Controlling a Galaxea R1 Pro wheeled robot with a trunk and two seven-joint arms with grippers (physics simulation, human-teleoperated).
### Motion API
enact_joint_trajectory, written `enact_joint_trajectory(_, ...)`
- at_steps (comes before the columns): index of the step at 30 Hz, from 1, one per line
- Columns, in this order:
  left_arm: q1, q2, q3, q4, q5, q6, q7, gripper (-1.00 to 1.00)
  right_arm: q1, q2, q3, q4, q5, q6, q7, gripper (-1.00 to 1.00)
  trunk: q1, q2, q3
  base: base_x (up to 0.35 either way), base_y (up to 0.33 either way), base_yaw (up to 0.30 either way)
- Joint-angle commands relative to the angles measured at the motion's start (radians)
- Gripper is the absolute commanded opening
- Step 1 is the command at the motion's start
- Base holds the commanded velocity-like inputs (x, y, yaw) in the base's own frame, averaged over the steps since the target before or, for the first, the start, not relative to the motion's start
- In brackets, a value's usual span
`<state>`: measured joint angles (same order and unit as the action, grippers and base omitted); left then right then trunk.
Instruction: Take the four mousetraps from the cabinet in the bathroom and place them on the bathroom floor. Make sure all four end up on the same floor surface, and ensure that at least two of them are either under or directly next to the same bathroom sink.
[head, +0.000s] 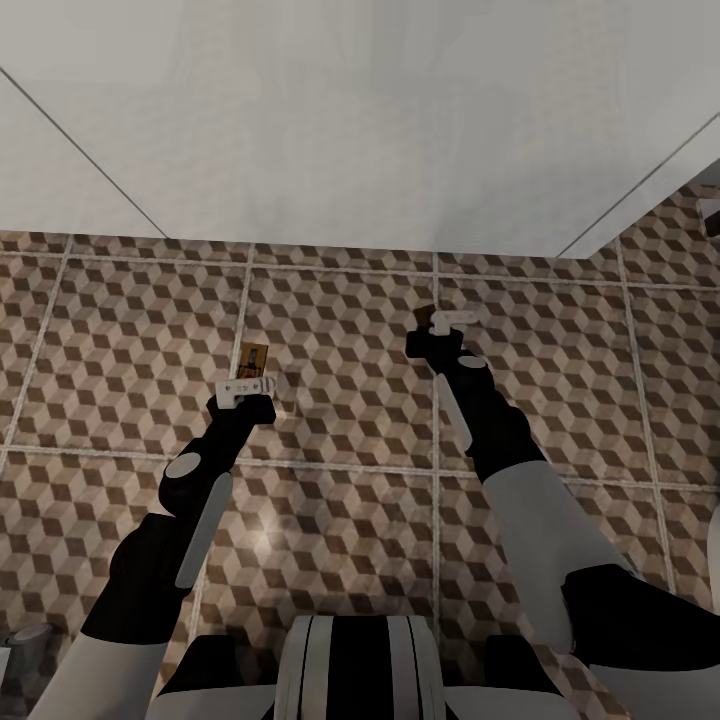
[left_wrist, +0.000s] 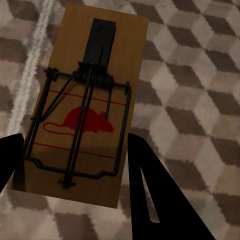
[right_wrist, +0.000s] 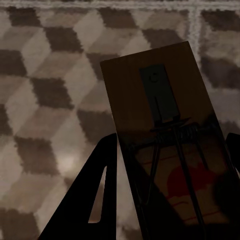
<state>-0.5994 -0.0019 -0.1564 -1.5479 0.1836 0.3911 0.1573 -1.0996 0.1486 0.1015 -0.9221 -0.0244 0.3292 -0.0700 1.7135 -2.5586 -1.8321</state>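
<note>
Open tile ahead, wall beyond

I see bare bathroom floor (head: 340, 330) under both arms; only the white wall (head: 360, 120) blocks reach forward.

- We see the left gripper (head: 247, 390) out ahead on the left, above the bathroom floor (head: 340, 330), and the right gripper (head: 440, 330) ahead on the right, a little farther forward.
- One mousetrap (head: 254, 357) sits between the left gripper's fingers (left_wrist: 150, 185), its far end sticking out past them.
- A second mousetrap (head: 424, 318) sits likewise between the right gripper's fingers (right_wrist: 95, 195).
- The two traps are well apart, with a grout line (head: 243, 310) just left of the left one.
- Beyond both, the wall (head: 350, 110) meets the floor.
</note>
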Motion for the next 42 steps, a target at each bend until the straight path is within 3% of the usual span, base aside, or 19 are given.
enact_joint_trajectory(1, 0.0, 0.0, -0.002, -0.001, 0.007, 0.005, 0.01, -1.0, 0.0, 0.0, 0.003, -0.001, -0.005, 0.005, -0.005, -1.0, 0.0, 0.0, -0.001, 0.0, 0.0, 0.0)
enact_joint_trajectory(42, 0.0, -0.001, 0.001, -0.003, 0.008, 0.005, 0.011, -1.0, 0.0, -0.001, 0.003, -0.001, -0.005, 0.005, -0.005, -1.0, 0.0, 0.0, -0.001, 0.0, 0.0, 0.0)
